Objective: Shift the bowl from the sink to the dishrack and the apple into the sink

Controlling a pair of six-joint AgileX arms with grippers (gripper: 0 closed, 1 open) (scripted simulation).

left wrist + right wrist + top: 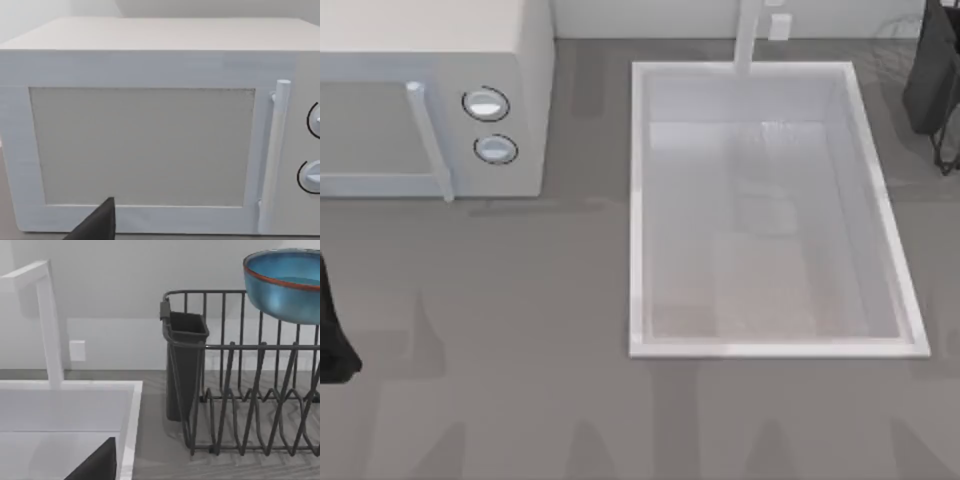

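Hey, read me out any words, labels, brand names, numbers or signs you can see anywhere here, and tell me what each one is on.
None: no readable text anywhere.
Microwave: door, handle and casing blank; its two knobs carry no legible markings.
Sink, faucet and the small wall plate: plain white.
Dishrack with its dark cup holder: unmarked.
Bowl: plain blue, no print.

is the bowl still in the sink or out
Out. The sink basin lies bare in the top view, and the right wrist view shows the bowl up at the dishrack, above its wires.
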